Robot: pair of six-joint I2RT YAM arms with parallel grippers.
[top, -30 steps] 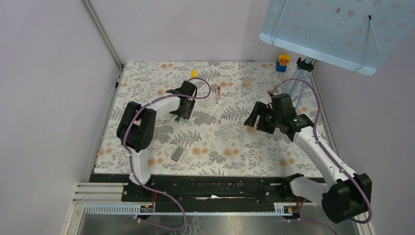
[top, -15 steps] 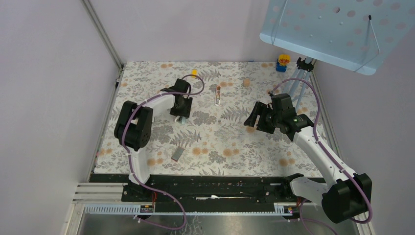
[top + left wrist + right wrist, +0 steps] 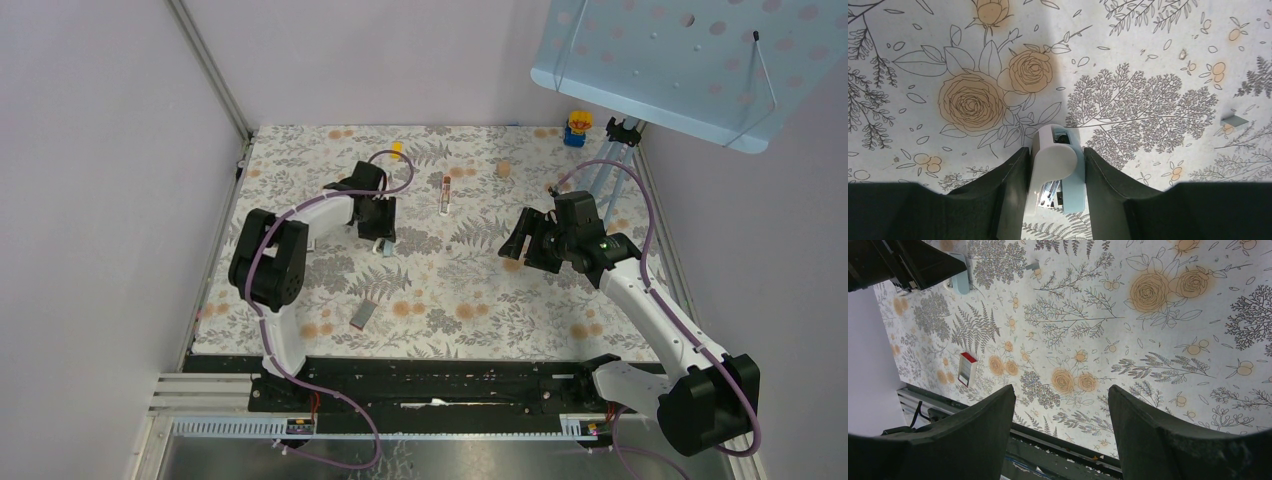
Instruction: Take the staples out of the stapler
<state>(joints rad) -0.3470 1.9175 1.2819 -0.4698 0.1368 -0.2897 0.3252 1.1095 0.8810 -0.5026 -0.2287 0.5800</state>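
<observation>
Overhead from behind, wrist views close, facing down, sharing floral table (image 3: 450, 280)

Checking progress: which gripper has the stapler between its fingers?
The left gripper: the white stapler sits between its fingers. The right gripper stands open over bare tablecloth.

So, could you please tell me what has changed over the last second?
The left gripper closed in on the stapler, its fingers now against both sides, while that arm's elbow swung a little to its left. The right gripper stayed open and still, holding nothing.
</observation>
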